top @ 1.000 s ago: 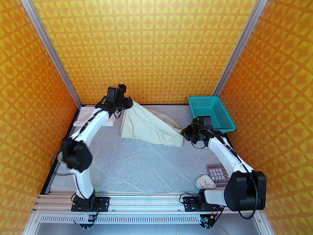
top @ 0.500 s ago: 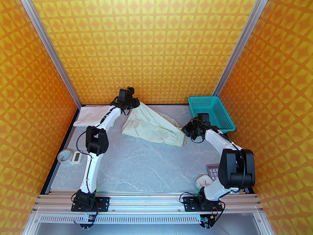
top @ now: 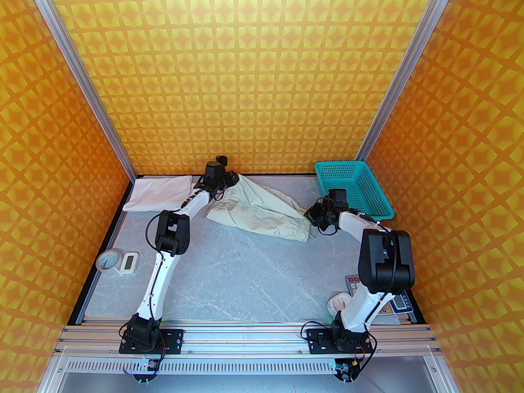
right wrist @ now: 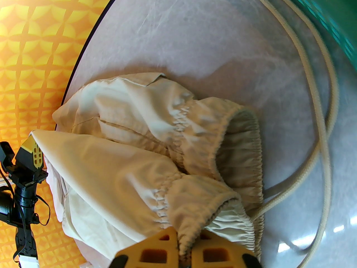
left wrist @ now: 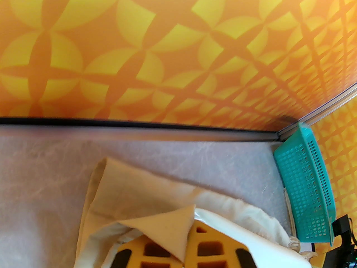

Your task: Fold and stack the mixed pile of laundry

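Lying diagonally, shorts (top: 262, 213), waistband (top: 302, 229) at right gripper (top: 310, 219)

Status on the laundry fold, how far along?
Done: nothing clearly. The white cloth T-shirt lies flattish in the far-left corner, and I can't tell if it's folded. In hand: pale cream elastic-waist shorts, with the left gripper shut on a hem and the right gripper on the waistband. Left: fold the shorts, stack both garments.

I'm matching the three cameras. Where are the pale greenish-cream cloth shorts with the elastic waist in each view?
Top external: pale greenish-cream cloth shorts, far middle, held between left gripper and right gripper.
Left wrist: bottom centre.
Right wrist: centre, waistband at bottom edge.
Shared landmark: teal plastic mesh basket.
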`<state>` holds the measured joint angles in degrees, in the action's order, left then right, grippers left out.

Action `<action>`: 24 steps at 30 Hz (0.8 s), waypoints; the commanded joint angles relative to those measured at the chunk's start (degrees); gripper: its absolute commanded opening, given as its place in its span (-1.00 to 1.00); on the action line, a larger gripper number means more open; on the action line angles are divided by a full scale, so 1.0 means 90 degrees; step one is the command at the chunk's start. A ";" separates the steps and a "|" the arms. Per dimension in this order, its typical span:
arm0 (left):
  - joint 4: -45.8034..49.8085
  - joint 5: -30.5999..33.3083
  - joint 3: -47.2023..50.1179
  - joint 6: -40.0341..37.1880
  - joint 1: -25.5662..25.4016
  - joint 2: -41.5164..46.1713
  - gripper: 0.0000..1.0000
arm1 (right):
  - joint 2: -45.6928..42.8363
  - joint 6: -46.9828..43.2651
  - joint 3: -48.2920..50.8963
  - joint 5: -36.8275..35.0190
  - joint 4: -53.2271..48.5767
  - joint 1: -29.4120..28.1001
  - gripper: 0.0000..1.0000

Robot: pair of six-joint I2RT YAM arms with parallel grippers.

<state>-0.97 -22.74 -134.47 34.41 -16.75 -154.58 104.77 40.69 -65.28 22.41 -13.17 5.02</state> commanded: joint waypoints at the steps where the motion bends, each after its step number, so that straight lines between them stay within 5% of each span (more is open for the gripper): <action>1: -0.1129 -0.0061 -0.0117 0.0405 0.0100 -0.0209 -0.97 | 0.0210 0.0010 -0.0118 -0.0270 0.0447 0.0068 -0.79; 10: -0.1325 -0.0060 -0.0410 0.0685 0.0170 -0.0563 -0.13 | 0.0143 -0.0026 -0.0060 -0.0316 0.1020 0.0068 -0.24; 24: -0.0548 -0.0095 0.1409 -0.0395 0.0357 0.1368 0.01 | -0.0862 -0.0649 -0.0265 -0.0593 0.0623 0.0068 -0.13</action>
<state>-8.10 -22.96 -125.10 35.18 -13.87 -150.23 102.21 38.22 -66.11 19.38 -5.87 5.39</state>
